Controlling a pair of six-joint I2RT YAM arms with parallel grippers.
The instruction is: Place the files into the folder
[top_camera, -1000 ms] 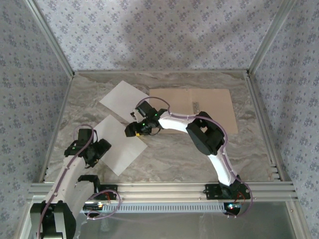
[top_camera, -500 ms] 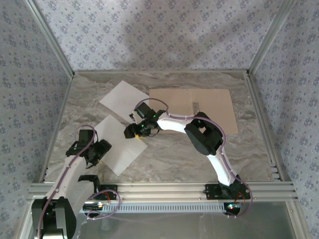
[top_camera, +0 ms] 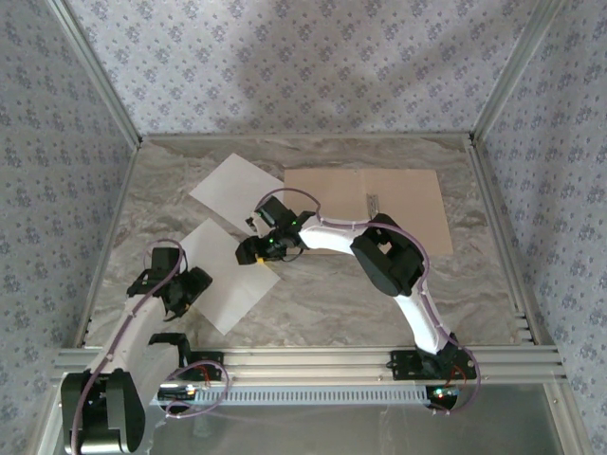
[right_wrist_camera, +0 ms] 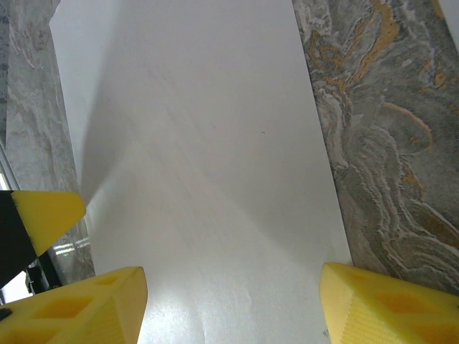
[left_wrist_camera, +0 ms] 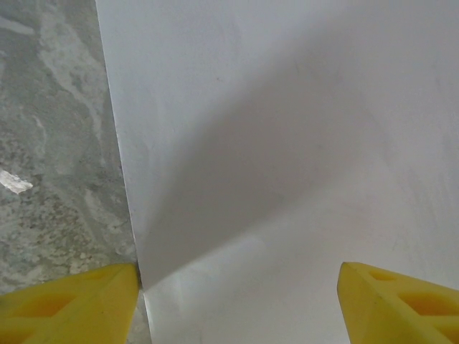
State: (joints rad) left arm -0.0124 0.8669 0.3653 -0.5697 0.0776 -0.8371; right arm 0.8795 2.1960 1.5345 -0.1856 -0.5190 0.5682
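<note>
While both jaws gape over near sheet | far sheet beside folder

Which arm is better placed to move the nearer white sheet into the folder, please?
Right. The right gripper, open, hovers at the nearer sheet's edge closest to the folder; the left gripper is at its opposite edge.

On table, far side: folder lying flat, far sheet just left of it. Nearer and more left, near sheet, left hand over its left edge, right hand over its right edge.
</note>
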